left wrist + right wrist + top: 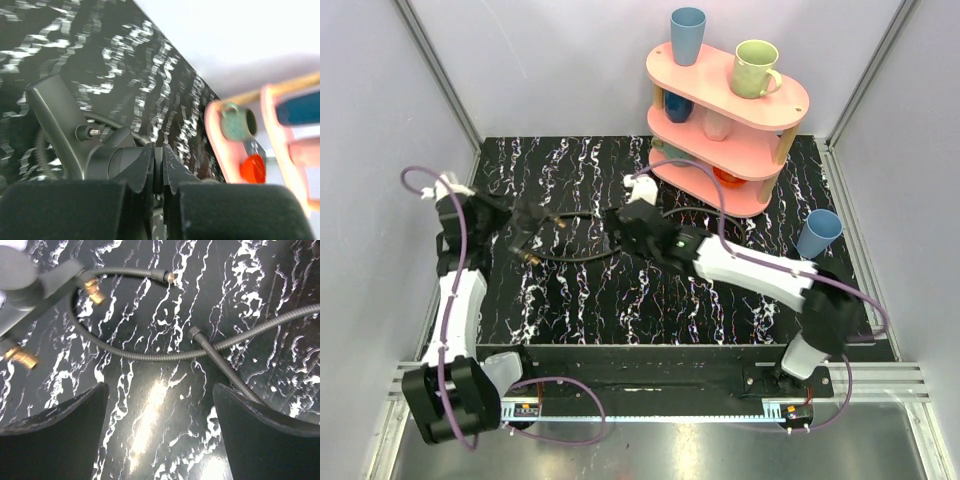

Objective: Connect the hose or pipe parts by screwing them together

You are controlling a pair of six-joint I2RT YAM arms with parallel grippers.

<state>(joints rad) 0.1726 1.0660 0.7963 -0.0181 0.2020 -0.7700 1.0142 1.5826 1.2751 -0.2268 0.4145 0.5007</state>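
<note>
left end effector (158,157) clamped shut, right end effector (160,395) spread wide.

- A black table top (620,300) veined with white lies under the right pincer (617,222) and spreads out on every side of it.
- A pink tiered shelf (720,80) stands beyond the pincer and to its right, well apart from it.
- A blue cup (687,35) stands upright on the top tier, at the end nearer the pincer.
- A green mug (755,68) sits on the same tier, farther right.
- A dark blue cup (677,106) and a pink cup (717,125) occupy the middle tier.
- A red item (730,177) on the lowest tier is too hidden to name.
- A light blue cup (818,233) stands on the table top, well to the pincer's right.
</note>
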